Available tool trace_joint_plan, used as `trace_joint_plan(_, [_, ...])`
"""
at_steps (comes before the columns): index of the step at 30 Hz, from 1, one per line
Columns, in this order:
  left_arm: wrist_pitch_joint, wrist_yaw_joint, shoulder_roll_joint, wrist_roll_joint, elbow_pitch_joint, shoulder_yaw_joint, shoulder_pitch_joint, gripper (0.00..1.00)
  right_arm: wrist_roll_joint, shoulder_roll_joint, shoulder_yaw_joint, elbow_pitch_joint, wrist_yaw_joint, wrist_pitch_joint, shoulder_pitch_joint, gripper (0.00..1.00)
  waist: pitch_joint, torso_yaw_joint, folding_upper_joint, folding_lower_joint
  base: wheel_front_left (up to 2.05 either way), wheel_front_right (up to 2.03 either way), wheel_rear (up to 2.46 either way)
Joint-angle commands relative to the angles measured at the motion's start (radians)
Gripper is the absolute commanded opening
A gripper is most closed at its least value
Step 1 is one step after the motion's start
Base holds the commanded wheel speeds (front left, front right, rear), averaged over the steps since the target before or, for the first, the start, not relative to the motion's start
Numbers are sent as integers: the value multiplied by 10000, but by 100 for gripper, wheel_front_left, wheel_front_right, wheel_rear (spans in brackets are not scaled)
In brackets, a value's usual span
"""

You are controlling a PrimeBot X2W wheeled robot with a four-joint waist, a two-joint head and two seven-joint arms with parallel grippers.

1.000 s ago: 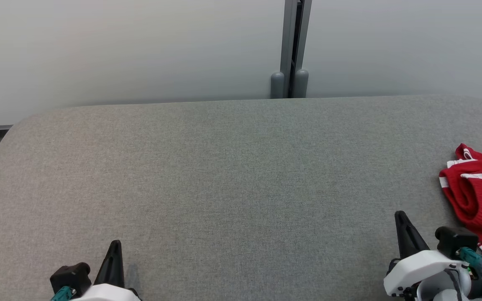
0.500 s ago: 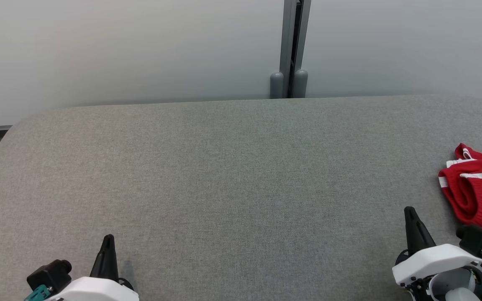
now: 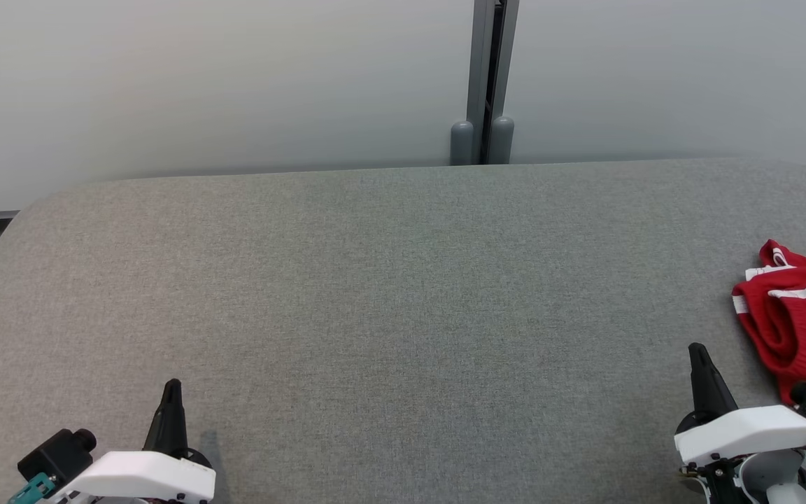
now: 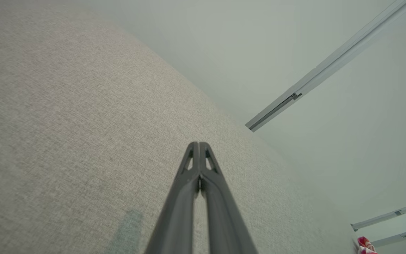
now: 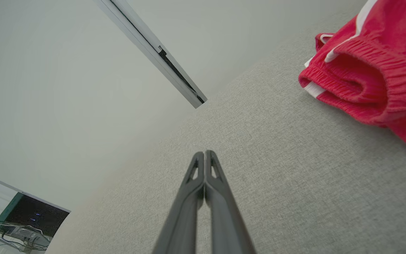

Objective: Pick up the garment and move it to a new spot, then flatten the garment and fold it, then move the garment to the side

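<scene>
Garment (image 3: 798, 322) cut off at right frame edge, on grey table (image 3: 403, 294). Left claw (image 3: 171, 392) lower left, right claw (image 3: 698, 353) lower right: both pressed together, empty.

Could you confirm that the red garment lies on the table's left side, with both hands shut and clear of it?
Not quite: the head view shows the garment on the table's right side. The left hand and right hand are indeed shut and clear of it.

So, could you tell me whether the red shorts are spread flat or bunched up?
Neither: the red shorts lie folded, their elastic waistband doubled over itself.
</scene>
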Motion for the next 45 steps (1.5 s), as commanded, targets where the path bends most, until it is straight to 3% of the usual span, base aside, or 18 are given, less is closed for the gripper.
trace_joint_plan(1, [78, -68, 71, -401, -205, 92, -291, 0, 426, -91, -64, -232, 1, 101, -91, 0, 0, -2, 0, 0, 0, 0, 0])
trace_joint_plan(18, [664, -249, 91, -2596, -534, 325, -413, 0, 2760, -117, -307, -724, 1, 682, 58, 0, -5, -23, 0, 0, 0, 0, 0])
trace_joint_plan(45, [1351, -460, 115, -5171, -917, 600, -559, 0, 5499, -149, -595, -1296, 1, 1364, 253, 0, -12, -54, 0, 0, 0, 0, 0])
